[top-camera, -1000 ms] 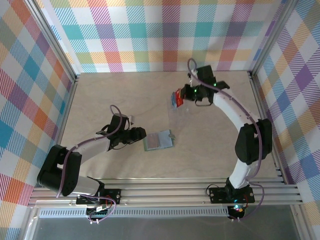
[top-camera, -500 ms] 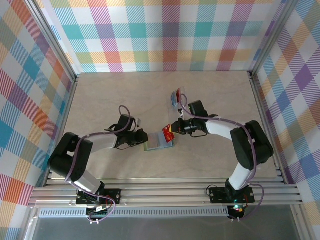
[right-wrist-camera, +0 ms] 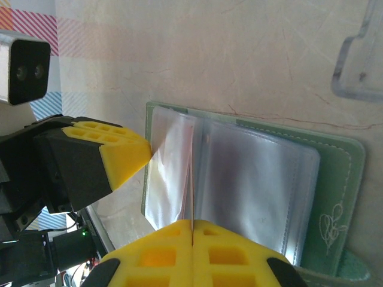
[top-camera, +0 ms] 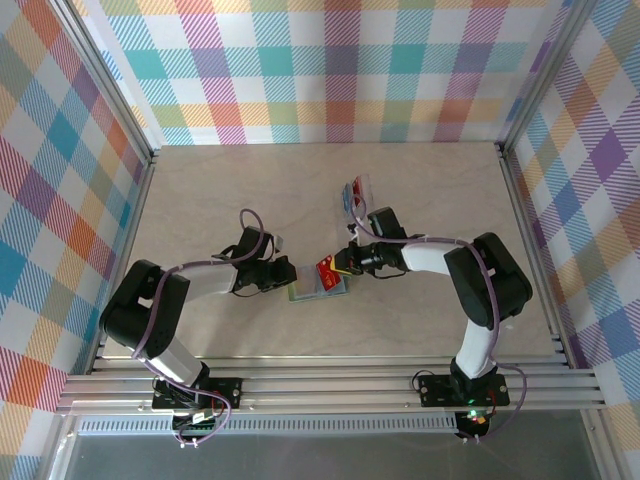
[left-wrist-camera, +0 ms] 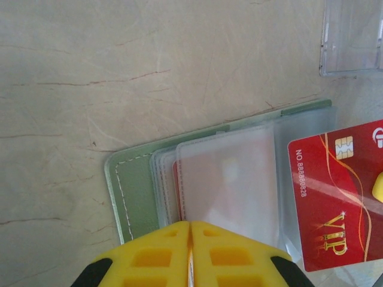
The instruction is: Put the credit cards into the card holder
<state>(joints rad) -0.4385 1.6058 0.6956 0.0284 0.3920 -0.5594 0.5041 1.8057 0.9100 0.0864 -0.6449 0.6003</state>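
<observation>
The card holder (top-camera: pixel 322 290) lies open at the table's middle, a grey-green wallet (left-wrist-camera: pixel 134 191) with clear inner sleeves (right-wrist-camera: pixel 257 179). My left gripper (top-camera: pixel 287 276) is shut on the edge of one clear sleeve (left-wrist-camera: pixel 224 179), holding it up at the wallet's left side (left-wrist-camera: pixel 190 225). My right gripper (top-camera: pixel 343 264) is shut on a red credit card (top-camera: pixel 328 270) marked VIP (left-wrist-camera: pixel 332 197). Seen edge-on from the right wrist (right-wrist-camera: pixel 192 179), the card stands over the sleeves just beyond the fingertips (right-wrist-camera: pixel 192 222). Another red card sits inside a sleeve (left-wrist-camera: pixel 175 188). More credit cards (top-camera: pixel 350 197) rest in a tray behind.
A clear plastic tray (top-camera: pixel 358 192) stands behind the wallet, its rim visible from both wrists (left-wrist-camera: pixel 353 42) (right-wrist-camera: pixel 359 66). The left gripper's yellow finger (right-wrist-camera: pixel 119 155) sits close to the card's left. Checked walls and metal rails (top-camera: pixel 330 385) bound the table.
My right arm carried the red card from the tray down to the open wallet. My left gripper stayed at the wallet's left edge and shut on a clear sleeve.
</observation>
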